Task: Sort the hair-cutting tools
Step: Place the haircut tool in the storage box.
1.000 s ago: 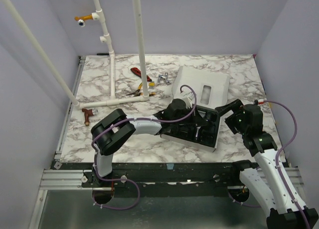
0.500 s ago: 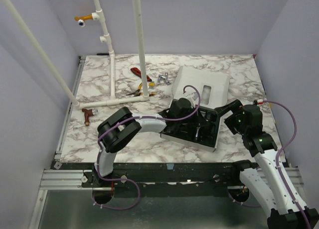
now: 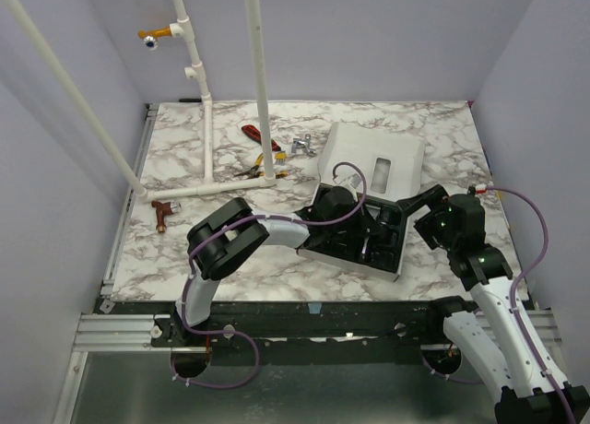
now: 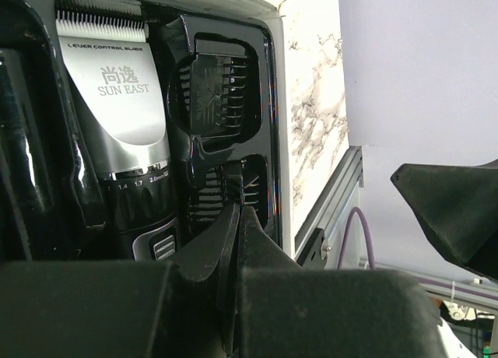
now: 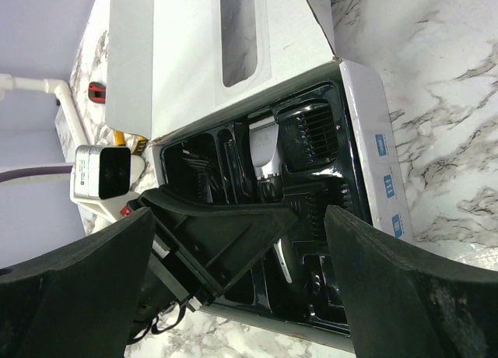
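**Now: left jaws closed in the tray, right jaws wide beside it**

Overhead, the white box (image 3: 350, 261) lies on the marble bench (image 3: 184, 258), lid (image 3: 378, 152) thrown back and black tray (image 3: 387, 244) exposed. The left arm (image 3: 277, 230) reaches across into the tray, and its wrist hides what lies beneath. The right arm (image 3: 456, 223) sits just beside the box's right end.

Left wrist view fills that gap. Left jaws are pressed together, fingers (image 4: 227, 241) flat against each other, with the tip over a lower pocket holding a ribbed black guard (image 4: 210, 194). The clipper (image 4: 117, 101) lies in its slot to the left, silver blade end and teeth toward the top of frame. A comb guard (image 4: 222, 93) is seated in the pocket just beside it.

Right wrist view: right jaws are spread wide, fingers (image 5: 78, 280) at either side of frame, gripping nothing, facing the open box. This view shows most of the tray. The other pockets hold black pieces too dark to identify.

The overhead view shows the red-handled tool (image 3: 251, 132), the reddish-brown T-piece (image 3: 163, 212) and the white pipe frame (image 3: 207, 138), all well apart from the box.
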Robot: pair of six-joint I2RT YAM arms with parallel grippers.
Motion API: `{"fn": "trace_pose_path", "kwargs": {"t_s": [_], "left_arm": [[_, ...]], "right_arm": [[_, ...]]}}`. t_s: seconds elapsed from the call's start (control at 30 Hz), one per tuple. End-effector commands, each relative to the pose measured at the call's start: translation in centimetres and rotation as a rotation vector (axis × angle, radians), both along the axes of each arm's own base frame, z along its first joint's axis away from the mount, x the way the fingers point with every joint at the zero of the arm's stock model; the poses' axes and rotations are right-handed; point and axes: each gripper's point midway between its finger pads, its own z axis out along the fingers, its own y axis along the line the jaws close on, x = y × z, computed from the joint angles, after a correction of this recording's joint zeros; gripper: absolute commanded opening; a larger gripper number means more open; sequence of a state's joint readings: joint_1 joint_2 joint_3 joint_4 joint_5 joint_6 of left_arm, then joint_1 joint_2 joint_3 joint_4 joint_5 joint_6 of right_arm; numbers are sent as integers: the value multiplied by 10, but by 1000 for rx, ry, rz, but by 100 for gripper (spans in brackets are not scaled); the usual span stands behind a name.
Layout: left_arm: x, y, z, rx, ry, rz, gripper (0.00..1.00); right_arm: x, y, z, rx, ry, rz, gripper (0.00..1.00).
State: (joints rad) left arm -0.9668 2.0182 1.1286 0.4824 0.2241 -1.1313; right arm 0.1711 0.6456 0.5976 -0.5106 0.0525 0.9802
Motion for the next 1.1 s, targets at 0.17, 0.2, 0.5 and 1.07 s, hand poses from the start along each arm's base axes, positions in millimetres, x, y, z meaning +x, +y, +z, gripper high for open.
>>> {"fn": "trace_pose_path", "kwargs": {"t_s": [0.17, 0.2, 0.5, 1.07], "left_arm": [[-9, -12, -6, -63, 17, 15, 0], [-10, -10, -3, -88, 20, 21, 0], [-17, -15, -1, -85, 7, -8, 0], [-16, 11, -15, 119, -53, 26, 48]], "right_arm": [[-4, 3, -8, 15, 18, 7, 93], [-4, 3, -8, 16, 19, 8, 93], [-4, 4, -8, 17, 18, 12, 93], [-4, 2, -4, 7, 4, 10, 93]]}}
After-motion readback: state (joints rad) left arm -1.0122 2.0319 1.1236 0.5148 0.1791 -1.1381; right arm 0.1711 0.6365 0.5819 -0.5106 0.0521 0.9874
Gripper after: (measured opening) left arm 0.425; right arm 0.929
